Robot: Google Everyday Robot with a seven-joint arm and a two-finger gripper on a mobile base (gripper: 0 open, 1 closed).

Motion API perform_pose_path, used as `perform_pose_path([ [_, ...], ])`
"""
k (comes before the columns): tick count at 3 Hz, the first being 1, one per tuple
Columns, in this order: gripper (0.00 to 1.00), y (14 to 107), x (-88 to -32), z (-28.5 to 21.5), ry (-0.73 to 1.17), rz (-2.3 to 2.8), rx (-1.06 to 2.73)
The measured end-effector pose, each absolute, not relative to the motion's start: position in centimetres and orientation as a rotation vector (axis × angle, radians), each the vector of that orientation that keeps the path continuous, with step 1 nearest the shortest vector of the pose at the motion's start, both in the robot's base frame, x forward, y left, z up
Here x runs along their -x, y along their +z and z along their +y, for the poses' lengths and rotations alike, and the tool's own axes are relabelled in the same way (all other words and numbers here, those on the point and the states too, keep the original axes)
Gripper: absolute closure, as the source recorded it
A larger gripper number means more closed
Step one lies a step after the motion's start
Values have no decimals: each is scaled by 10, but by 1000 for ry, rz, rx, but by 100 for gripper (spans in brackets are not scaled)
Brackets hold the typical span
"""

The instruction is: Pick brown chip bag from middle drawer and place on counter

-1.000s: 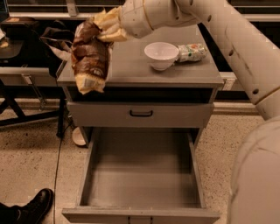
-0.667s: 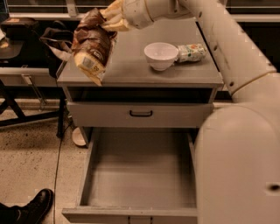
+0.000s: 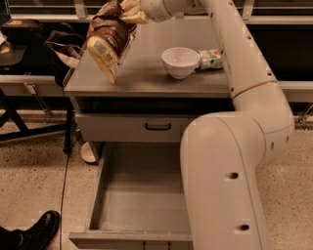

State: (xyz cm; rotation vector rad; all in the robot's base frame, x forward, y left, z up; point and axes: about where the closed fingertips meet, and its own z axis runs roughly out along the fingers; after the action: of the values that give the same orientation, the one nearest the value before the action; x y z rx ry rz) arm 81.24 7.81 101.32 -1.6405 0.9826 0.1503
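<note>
The brown chip bag (image 3: 110, 41) hangs tilted from my gripper (image 3: 128, 13), its tan-yellow lower end just above or touching the counter (image 3: 146, 80) near the left edge. The gripper is at the top of the camera view, shut on the bag's upper end. The middle drawer (image 3: 139, 195) stands pulled open below, with nothing showing in the part I can see. My arm (image 3: 230, 161) covers its right side.
A white bowl (image 3: 180, 61) and a small green-and-white packet (image 3: 211, 58) sit on the counter's right part. A shut drawer with a black handle (image 3: 157, 127) is above the open one. A black shoe (image 3: 36, 232) is at bottom left; a chair and bag stand left.
The gripper has carried the bag back over the counter's left side. The arm has swung in front of the drawer's right side.
</note>
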Motion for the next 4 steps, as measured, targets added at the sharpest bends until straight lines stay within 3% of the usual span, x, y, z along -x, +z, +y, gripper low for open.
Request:
perform_pose_path([
  [1,100,1009,-828,73,113,1022,1632],
  [3,58,1011,-828,73,108,1020,1630],
  [4,27,1011,-828,73,108,1020,1630],
])
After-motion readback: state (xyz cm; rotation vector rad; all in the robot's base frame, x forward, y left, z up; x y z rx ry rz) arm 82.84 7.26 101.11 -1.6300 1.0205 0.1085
